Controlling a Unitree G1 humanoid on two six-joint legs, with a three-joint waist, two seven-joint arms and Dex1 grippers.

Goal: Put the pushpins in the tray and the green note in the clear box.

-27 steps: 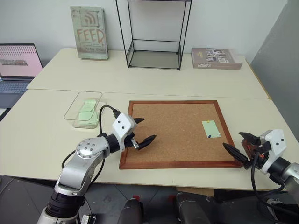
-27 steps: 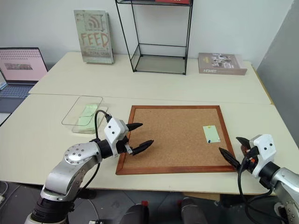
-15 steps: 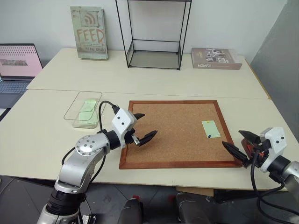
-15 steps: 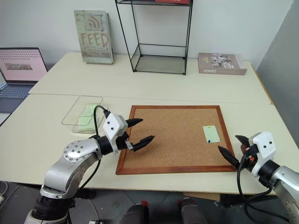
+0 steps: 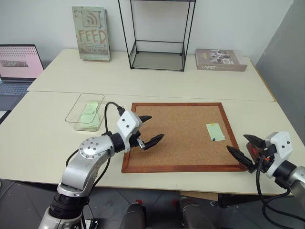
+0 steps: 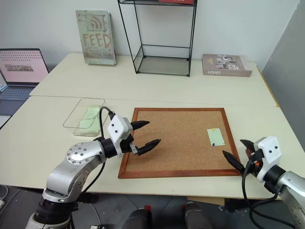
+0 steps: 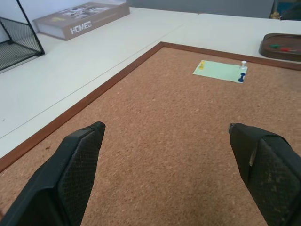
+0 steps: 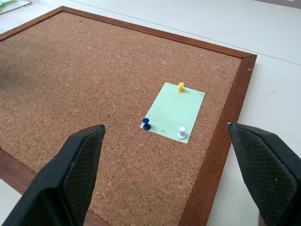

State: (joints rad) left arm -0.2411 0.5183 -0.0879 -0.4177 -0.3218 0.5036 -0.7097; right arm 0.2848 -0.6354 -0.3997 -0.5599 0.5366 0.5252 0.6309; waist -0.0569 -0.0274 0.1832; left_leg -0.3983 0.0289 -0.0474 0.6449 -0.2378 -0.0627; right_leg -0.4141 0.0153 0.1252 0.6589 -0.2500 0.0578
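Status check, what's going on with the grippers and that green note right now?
Left gripper open over corkboard. Right gripper open at board's right edge. Green note pinned flat by yellow, blue and white pushpins. Nothing in the way.

Three pushpins [image 8: 163, 115] – yellow, blue, white – on one green note [image 8: 173, 112]; one corkboard [image 5: 178, 136]; one clear box [image 5: 85, 112], perhaps with two green slips; one tray [image 7: 282, 45]; two books [image 5: 90, 32]; one wire shelf [image 5: 157, 36]; one laptop [image 5: 18, 64].
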